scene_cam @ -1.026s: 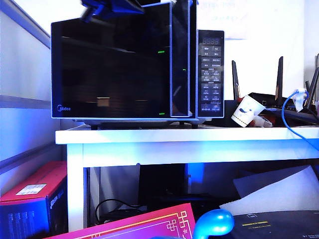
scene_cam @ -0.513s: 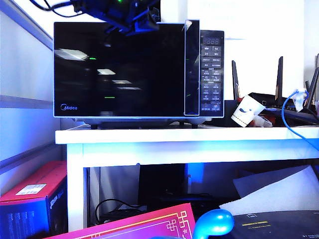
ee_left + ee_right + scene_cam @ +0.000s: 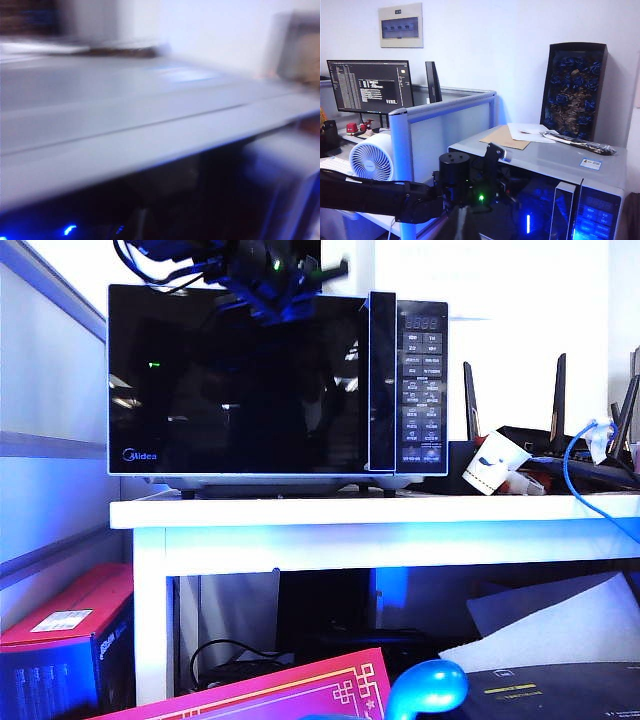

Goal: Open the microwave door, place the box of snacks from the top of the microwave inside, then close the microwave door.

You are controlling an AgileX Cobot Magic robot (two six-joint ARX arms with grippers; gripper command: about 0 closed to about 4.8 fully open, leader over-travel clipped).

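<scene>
A: Left arm (image 3: 262, 278), exterior view: black casing with a blue sheen. Loose black cables (image 3: 135, 252) loop off its upper side. One small green light.

B: Same arm from the right wrist view: a matte black tubular link (image 3: 375, 192), then a squat black cylindrical joint housing (image 3: 454, 169) with a flat cap. Green light (image 3: 481, 198) just beside it.

A: Left gripper (image 3: 285, 302)?

B: Dark and smeared, at the top front edge of the microwave (image 3: 240, 390) (finger shape not readable).

A: Right gripper (image 3: 461, 225): only a dark, out-of-focus wedge at the edge of its own wrist view.
</scene>
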